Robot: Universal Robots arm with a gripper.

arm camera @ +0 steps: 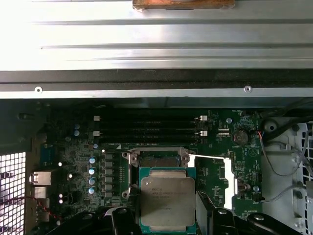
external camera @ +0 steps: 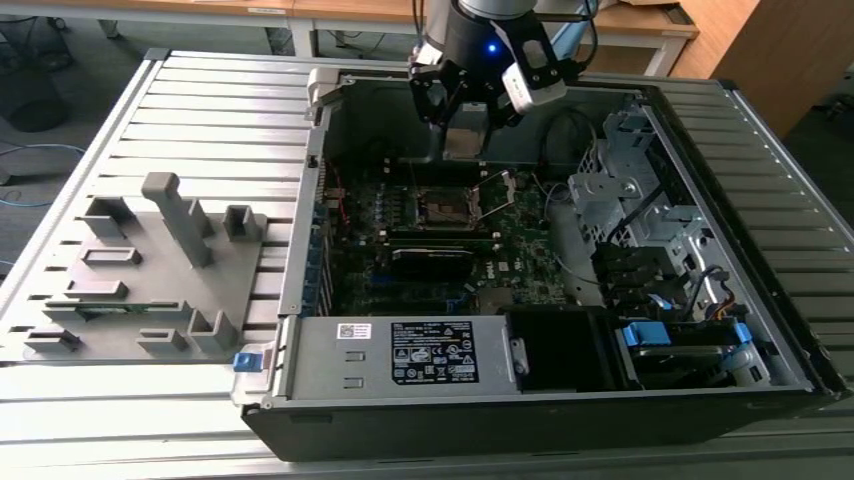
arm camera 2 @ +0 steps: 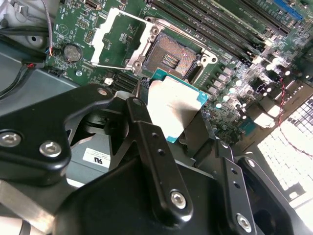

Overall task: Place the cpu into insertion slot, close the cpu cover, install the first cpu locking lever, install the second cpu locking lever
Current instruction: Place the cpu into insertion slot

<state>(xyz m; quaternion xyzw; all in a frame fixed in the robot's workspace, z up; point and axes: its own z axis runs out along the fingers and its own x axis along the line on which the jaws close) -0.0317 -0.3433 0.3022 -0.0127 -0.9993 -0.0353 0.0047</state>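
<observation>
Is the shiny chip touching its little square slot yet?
Apart. In the second wrist view the gripper holds the cpu clear of the insertion slot, whose whole dark floor shows bare.

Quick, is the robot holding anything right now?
The end effector: closed, holding the cpu over the open insertion slot.

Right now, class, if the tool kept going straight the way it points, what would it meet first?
Probably the open insertion slot. The tool, shut on the cpu, points down at the board near it, and the cpu cover is flipped open beside it. Depth is unclear.
</observation>
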